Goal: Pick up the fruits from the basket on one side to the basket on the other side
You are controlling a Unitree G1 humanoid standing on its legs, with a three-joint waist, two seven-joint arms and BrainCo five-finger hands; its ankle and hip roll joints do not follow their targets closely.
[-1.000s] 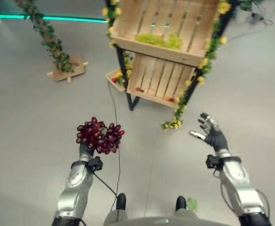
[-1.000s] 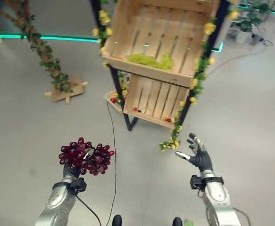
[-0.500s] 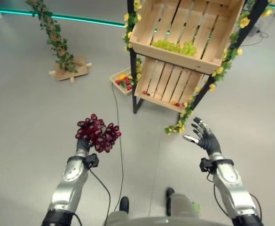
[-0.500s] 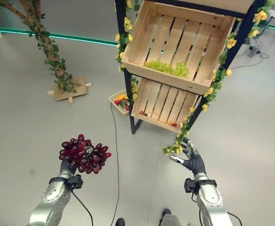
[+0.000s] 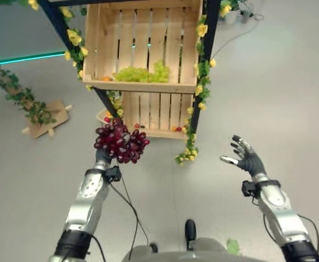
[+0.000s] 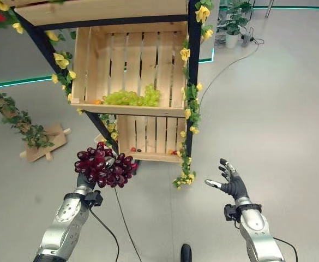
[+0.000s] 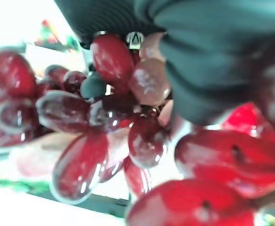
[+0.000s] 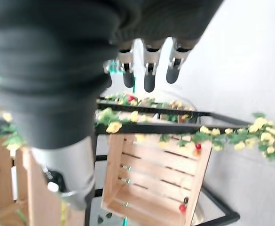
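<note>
A bunch of dark red grapes (image 5: 121, 144) is held up in my left hand (image 5: 102, 159), whose fingers curl round it from below; the left wrist view has the red grapes (image 7: 81, 141) pressed close. The bunch hangs in front of the lower wooden crate (image 5: 154, 117) of a black-framed rack. The upper wooden crate (image 5: 143, 38) holds green grapes (image 5: 140, 73). My right hand (image 5: 247, 159) hovers to the right of the rack, fingers spread and holding nothing; its straight fingers (image 8: 149, 70) show in the right wrist view.
Yellow flower garlands (image 5: 194, 103) hang down the rack's posts. A small tray of mixed fruit (image 5: 106, 116) sits on the floor behind the rack's left leg. A leafy vine on a wooden base (image 5: 36, 117) stands at the left. Grey floor lies open to the right.
The camera has swung, so the rack now stands straight ahead and closer. My left hand still holds the red grapes, now just before the lower crate. The right hand stays open.
</note>
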